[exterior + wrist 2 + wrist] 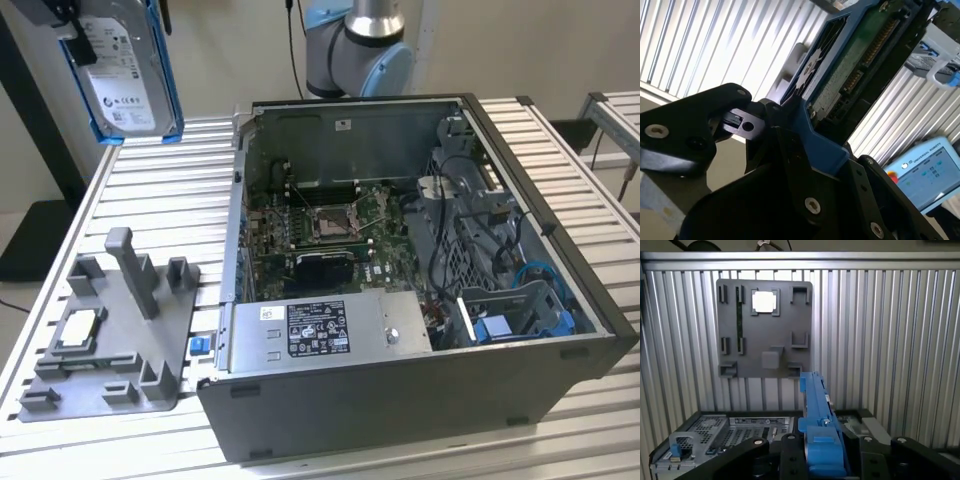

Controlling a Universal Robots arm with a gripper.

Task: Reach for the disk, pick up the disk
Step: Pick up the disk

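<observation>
Above the slatted table, at the exterior view's left: disk, blue-framed, held in the air, label showing. Gripper fingers clamped on its frame. Below: grey fixture plate; open computer case.

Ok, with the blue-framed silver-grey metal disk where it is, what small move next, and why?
Probably only a short, steady lift straight up, pincer shut. The silver-grey metal disk in its blue plastic frame already hangs in the air, clamped edge-on between the pincer's fingers, clear of the ribbed metal table and the grey plastic fixture plate, so the pick looks done.
</observation>
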